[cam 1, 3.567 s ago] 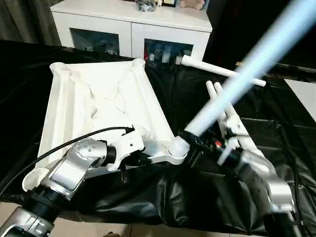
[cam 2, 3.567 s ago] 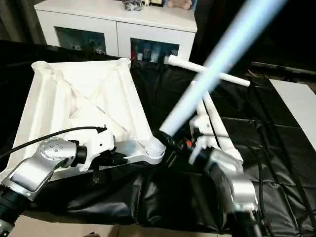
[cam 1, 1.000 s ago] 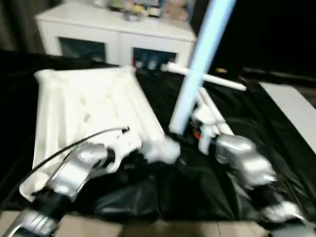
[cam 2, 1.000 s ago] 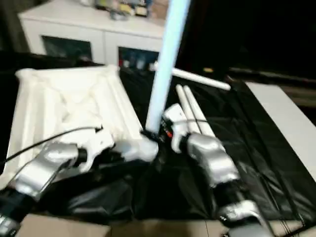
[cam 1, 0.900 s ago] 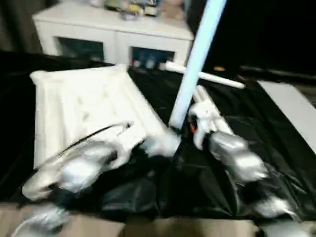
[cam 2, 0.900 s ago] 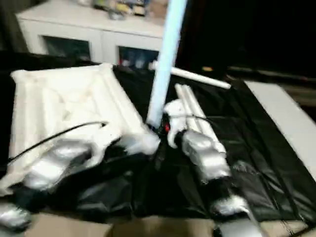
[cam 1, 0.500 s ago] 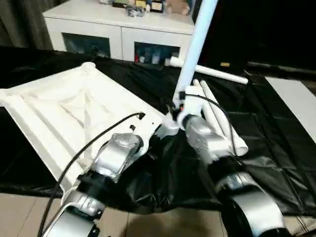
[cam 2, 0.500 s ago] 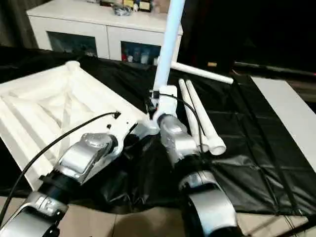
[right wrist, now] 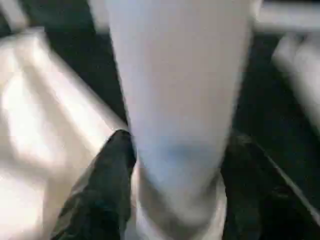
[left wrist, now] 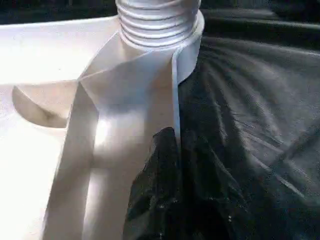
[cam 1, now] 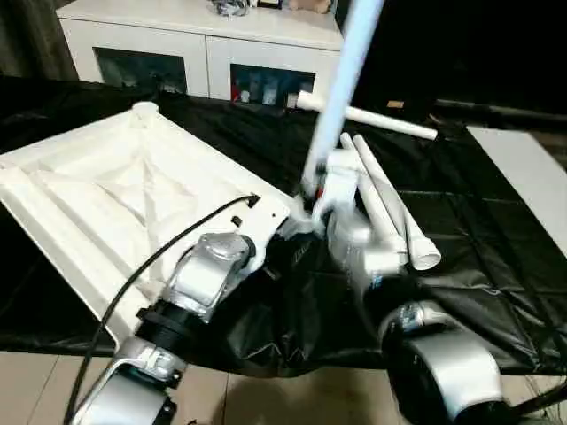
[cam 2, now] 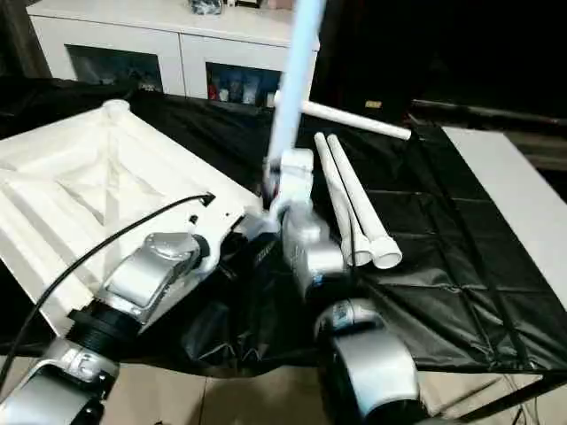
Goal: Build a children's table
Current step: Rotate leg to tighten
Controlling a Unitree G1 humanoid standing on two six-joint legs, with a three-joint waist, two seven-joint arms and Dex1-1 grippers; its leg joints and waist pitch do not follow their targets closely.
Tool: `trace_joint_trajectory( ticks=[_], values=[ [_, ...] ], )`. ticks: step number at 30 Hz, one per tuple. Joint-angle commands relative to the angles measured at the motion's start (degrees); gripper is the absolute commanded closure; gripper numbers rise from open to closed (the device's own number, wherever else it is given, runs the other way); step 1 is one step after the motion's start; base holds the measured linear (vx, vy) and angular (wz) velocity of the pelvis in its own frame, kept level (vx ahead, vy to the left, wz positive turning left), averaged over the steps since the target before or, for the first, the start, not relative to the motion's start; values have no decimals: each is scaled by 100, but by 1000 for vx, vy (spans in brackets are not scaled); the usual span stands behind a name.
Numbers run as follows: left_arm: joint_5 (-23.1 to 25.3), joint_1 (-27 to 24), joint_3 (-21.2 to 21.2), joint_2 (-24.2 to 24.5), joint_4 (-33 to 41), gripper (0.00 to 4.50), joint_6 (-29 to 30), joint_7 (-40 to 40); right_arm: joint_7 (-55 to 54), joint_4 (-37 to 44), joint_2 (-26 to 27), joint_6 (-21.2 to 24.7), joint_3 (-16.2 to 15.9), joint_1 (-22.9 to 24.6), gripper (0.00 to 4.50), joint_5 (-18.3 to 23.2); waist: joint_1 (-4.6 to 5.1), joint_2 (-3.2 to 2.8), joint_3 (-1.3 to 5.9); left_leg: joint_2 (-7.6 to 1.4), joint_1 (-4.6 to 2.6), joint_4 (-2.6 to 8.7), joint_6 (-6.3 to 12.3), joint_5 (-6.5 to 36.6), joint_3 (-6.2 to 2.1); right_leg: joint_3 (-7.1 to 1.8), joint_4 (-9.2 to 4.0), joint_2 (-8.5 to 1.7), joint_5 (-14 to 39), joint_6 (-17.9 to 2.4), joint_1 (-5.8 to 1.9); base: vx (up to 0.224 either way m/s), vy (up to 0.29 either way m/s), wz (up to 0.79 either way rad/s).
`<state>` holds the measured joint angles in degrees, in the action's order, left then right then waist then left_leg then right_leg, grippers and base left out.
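- Nearest: two silver forearms reach forward from the bottom of the head views, over the near edge of a black plastic sheet [cam 1: 496,257] that covers the table.
- Left gripper [left wrist: 167,165]: fingers pinched together on the thin edge wall of the tabletop [cam 1: 115,204], just beside its near-right corner socket [left wrist: 160,22]. The ribbed collar of that socket shows in the left wrist view.
- Tabletop lies underside up on the left part of the sheet, ribs showing, turned at an angle so one corner points toward the robot's right arm.
- Right gripper [right wrist: 175,165]: black fingers [right wrist: 107,185] stand on either side of the upright leg [cam 1: 341,80], low on its shaft. They bracket it closely; whether they actually press it, cannot tell.
- Upright leg rises from the near-right corner socket, leaning slightly right, and runs out of the top of the head views.
- Right of the socket: two loose legs [cam 2: 354,204] lie side by side, touching, open ends toward the near side.
- Farther: a fourth leg [cam 1: 368,117] lies crosswise behind those two.
- Farthest: a white cabinet [cam 1: 177,40] with dark glass doors, small items on top.
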<state>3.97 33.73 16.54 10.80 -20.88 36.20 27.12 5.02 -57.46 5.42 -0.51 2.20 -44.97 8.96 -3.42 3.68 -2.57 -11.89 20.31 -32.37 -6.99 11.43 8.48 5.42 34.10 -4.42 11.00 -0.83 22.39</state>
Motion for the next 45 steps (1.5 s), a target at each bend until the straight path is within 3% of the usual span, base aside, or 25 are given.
trace_joint_trajectory(
  ticks=[1,2,4,6,11,13,15,17,20,23,24,25,33,34,45],
  values=[
    [76,99,-73,125,288,450,-294,32,316,100,-109,187,-70,61,154,41,-21,-87,362,-161,35,411,22,1016,19,-322,-381,-400,1311,-685,-252,0,0,0],
    [76,99,-73,125,288,450,-294,32,316,100,-109,187,-70,61,150,41,-30,-97,367,-158,24,390,64,815,35,-317,-353,-386,1044,-754,-233,0,0,0],
    [39,58,-86,219,340,450,-342,145,544,386,-202,232,-108,130,132,84,-33,-135,381,-138,80,369,137,475,68,-324,-271,-379,305,-971,-267,26,-21,-1],
    [-16,2,-96,319,417,450,-369,297,933,781,-333,351,-213,254,119,129,-52,-129,383,-116,105,333,235,283,88,-325,-204,-335,-354,-1060,-293,0,0,0],
    [-216,-245,52,724,766,450,-664,1022,2325,2367,-1036,869,-620,967,87,207,-82,-133,375,-129,88,298,452,97,102,-324,-173,-306,-841,-1224,-322,0,0,0],
    [-261,-307,84,820,821,450,-753,1195,2609,2683,-1280,1022,-743,1124,66,210,-89,-135,356,-133,58,306,454,263,118,-331,-197,-300,-634,-1263,-283,0,0,0],
    [-308,-464,181,1105,942,450,-1027,1616,3235,3352,-1873,1438,-937,1446,55,244,-154,-143,320,-142,58,332,367,593,123,-338,-253,-312,-14,-1133,-296,0,0,0],
    [-367,-576,244,1306,1069,450,-1265,1955,3660,3721,-2224,1630,-1000,1619,55,354,-197,-140,293,-156,21,348,266,894,130,-346,-326,-317,628,-994,-258,0,0,0],
    [-457,-681,315,1490,1225,450,-1379,2310,4070,4058,-2493,1767,-1047,1787,55,451,-208,-152,276,-154,3,360,171,1158,137,-351,-376,-326,1234,-853,-230,0,0,0],
    [-627,-847,466,1852,1521,450,-1492,3006,4910,4687,-3006,2070,-1222,2112,55,739,-242,-143,298,-187,2,346,214,1007,139,-361,-341,-323,1033,-853,-235,0,0,0],
    [-630,-848,469,1857,1524,450,-1495,3019,4925,4697,-3016,2078,-1226,2117,55,745,-256,-184,290,-186,-8,347,221,1010,144,-354,-344,-304,934,-895,-222,0,0,0],
    [-656,-852,469,1874,1539,450,-1497,3073,4990,4744,-3062,2105,-1255,2135,55,752,-262,-172,297,-176,-10,340,206,1000,150,-352,-325,-298,885,-955,-216,0,0,0],
    [-779,-880,470,1980,1698,450,-1475,3364,5258,4845,-3221,2107,-1535,2133,55,494,-294,-144,319,-161,9,309,160,863,149,-350,-284,-314,761,-1006,-246,0,0,0],
    [-745,-879,459,1988,1668,450,-1489,3368,5310,4730,-3275,2023,-1693,2068,55,321,-290,-107,321,-159,15,307,171,833,152,-348,-282,-312,738,-1002,-252,0,0,0],
    [-672,-914,452,2020,1642,450,-1520,3374,5306,4390,-3183,1838,-1805,1949,149,116,-292,-116,342,-150,12,268,231,647,154,-351,-222,-301,477,-1079,-261,0,0,0]
  ],
)
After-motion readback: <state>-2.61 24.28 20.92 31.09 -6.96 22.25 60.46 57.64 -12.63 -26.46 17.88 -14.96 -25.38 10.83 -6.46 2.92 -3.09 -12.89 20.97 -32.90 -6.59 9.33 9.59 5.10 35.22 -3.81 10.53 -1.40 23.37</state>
